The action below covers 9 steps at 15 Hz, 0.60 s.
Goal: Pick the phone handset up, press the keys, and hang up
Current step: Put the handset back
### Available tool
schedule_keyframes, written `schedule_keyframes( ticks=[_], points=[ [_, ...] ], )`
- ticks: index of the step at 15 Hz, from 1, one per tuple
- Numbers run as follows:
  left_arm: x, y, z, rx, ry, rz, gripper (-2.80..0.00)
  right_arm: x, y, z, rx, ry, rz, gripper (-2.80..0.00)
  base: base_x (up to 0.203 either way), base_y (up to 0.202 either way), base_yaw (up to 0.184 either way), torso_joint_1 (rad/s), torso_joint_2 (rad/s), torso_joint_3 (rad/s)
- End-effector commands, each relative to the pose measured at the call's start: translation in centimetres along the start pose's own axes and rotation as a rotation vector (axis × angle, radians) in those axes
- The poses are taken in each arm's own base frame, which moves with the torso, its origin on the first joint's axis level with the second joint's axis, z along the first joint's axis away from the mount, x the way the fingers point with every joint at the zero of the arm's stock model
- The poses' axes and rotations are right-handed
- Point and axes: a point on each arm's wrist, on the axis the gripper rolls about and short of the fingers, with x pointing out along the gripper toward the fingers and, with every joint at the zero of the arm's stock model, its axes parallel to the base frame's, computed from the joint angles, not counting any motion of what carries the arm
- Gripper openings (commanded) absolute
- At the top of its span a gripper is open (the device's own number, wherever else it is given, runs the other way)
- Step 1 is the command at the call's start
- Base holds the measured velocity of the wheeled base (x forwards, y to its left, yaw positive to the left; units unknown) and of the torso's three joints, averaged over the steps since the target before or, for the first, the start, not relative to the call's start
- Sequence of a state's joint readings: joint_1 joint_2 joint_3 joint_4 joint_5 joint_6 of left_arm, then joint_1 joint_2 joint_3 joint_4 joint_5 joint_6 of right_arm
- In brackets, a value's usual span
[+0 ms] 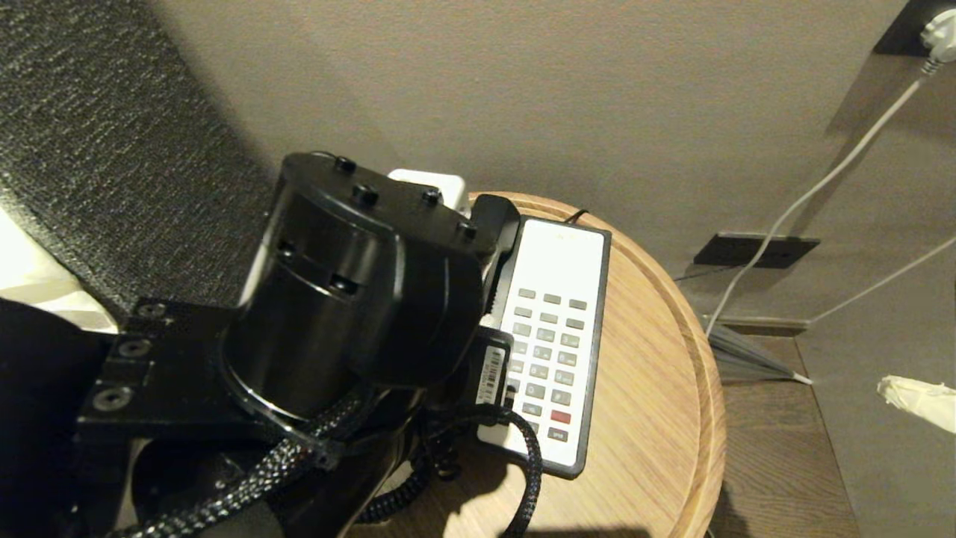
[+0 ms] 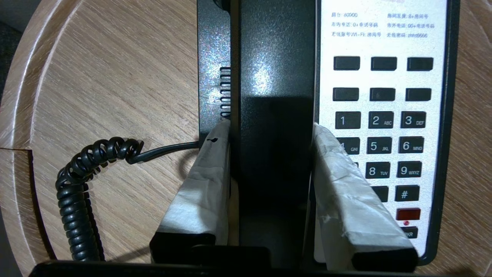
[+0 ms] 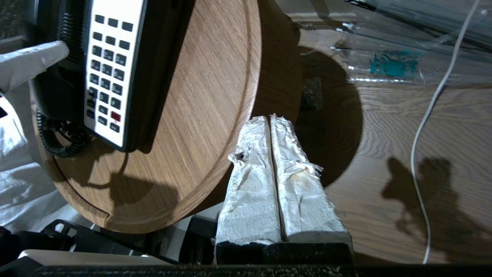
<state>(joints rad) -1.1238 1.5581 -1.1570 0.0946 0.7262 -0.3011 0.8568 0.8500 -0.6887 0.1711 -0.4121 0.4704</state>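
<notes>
Left wrist view: the phone handset is clamped between the taped fingers of the left pincer, at 9 o'clock of the keys on the round tabletop. Lifting, key pressing and hanging up appear undone. The right pincer is held closed, empty, beyond the tabletop's edge.

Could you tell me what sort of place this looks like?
Probably a hotel room: a corded desk phone with a printed room and Wi-Fi card on its faceplate sits on a small round wooden side table, beside white bedding.
</notes>
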Motion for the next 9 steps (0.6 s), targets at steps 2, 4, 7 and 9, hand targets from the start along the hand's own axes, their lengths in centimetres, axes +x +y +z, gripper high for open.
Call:
schedule_keyframes(
  ticks=[2,4,7,9],
  points=[
    [-0.09,0.59,-0.13,-0.012,-0.001,0.0,-2.8,0.04,0.08,0.12,0.002,-0.001,-0.001,-2.8,0.0,0.0,0.0,0.0,0.0,0.0],
    [-0.14,0.74,-0.47,-0.005,0.006,0.002,-2.8,-0.03,0.03,0.09,0.001,0.001,-0.002,-2.8,0.0,0.0,0.0,0.0,0.0,0.0],
    [-0.09,0.65,-0.2,-0.012,-0.004,-0.006,0.0,-0.1,0.01,0.11,0.0,0.0,-0.002,-2.8,0.0,0.0,0.0,0.0,0.0,0.0],
    [0.01,0.54,0.02,-0.023,-0.015,-0.008,0.0,-0.1,0.03,0.14,0.0,0.0,-0.001,-2.8,0.0,0.0,0.0,0.0,0.0,0.0]
  ],
)
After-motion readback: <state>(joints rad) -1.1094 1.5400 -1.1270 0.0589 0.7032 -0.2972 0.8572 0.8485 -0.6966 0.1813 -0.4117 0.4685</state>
